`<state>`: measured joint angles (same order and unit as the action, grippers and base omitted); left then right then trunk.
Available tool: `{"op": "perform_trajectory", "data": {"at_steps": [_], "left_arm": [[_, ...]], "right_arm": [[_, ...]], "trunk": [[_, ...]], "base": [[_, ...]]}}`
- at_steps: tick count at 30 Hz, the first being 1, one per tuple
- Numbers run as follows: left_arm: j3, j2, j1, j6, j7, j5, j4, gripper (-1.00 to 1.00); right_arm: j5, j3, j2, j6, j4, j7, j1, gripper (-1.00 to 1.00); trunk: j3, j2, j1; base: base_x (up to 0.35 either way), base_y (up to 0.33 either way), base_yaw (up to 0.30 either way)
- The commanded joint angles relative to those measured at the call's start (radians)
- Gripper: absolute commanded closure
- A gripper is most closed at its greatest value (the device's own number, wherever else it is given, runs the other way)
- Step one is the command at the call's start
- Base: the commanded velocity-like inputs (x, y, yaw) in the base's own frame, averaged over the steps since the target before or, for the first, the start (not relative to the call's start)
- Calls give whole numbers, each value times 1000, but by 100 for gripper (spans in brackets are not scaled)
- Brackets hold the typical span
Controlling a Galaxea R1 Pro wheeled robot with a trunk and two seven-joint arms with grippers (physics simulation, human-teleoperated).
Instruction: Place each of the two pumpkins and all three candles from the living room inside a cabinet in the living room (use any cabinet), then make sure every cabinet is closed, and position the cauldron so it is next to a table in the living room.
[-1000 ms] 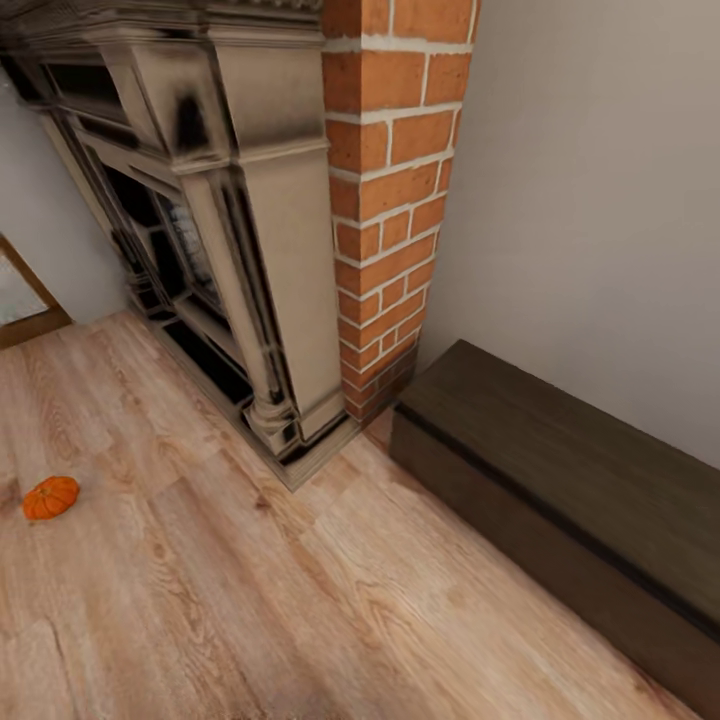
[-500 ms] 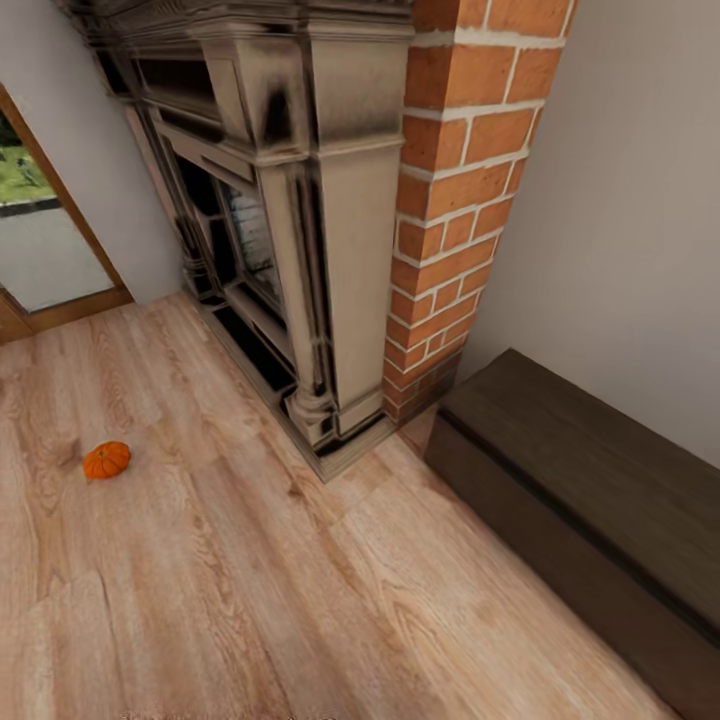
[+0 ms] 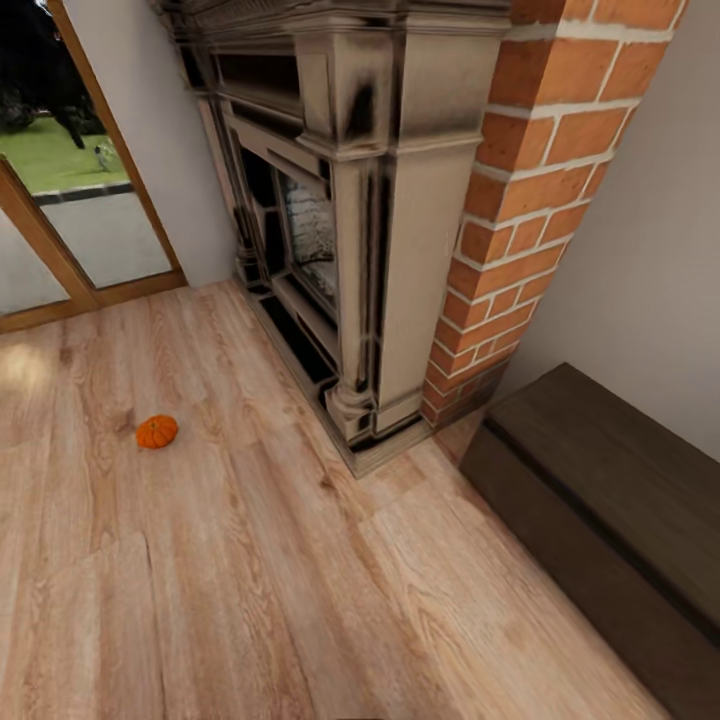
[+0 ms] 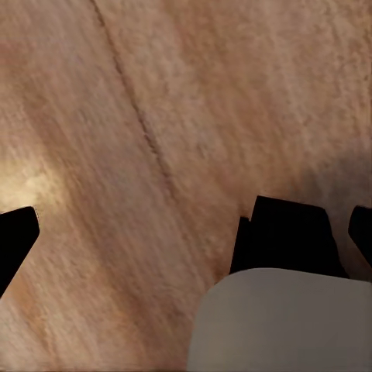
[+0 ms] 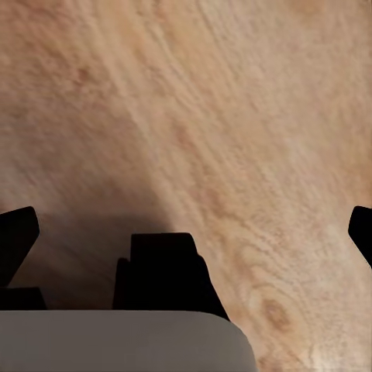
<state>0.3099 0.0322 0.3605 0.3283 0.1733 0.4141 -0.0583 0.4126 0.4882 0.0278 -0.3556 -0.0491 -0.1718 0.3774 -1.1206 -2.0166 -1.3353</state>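
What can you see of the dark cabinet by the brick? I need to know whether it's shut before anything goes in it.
The cabinet is a long, low unit of dark-brown wood with a flat top and plain, handleless fronts. A thin dark seam runs along under the top edge. No drawer stands out and no pale interior shows, so it looks closed. It stands on the wood floor, its back against the pale wall, its near end close to the brick column of the fireplace. Its far end runs out of the head view.

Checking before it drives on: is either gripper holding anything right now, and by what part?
Nothing is held. Both wrist views show bare wood floor between spread fingertips; the pumpkin lies on the floor.
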Motion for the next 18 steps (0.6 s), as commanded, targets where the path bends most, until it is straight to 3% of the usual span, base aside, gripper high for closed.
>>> {"op": "perform_trajectory", "data": {"at_steps": [1, 4, 9, 18], "left_arm": [[0, 0, 0, 0, 0, 0, 0, -100], [0, -1, 0, -1, 1, -1, 1, -100], [-2, -43, 0, 0, -1, -1, 2, -100], [-2, -21, -18, -1, -1, 0, 1, -100]], "right_arm": [[0, 0, 0, 0, 0, 0, 0, -100], [0, 0, -2, 0, 0, 0, 0, -100], [0, 0, -3, 1, 0, 0, 0, -100], [0, 0, -3, 1, 0, 0, -2, -100]], "trunk": [[0, 0, 0], [-2, 0, 0], [-4, 0, 0], [-8, 0, 0]], "base": [[0, 0, 286], [0, 0, 286], [0, 0, 286], [0, 0, 286]]}}
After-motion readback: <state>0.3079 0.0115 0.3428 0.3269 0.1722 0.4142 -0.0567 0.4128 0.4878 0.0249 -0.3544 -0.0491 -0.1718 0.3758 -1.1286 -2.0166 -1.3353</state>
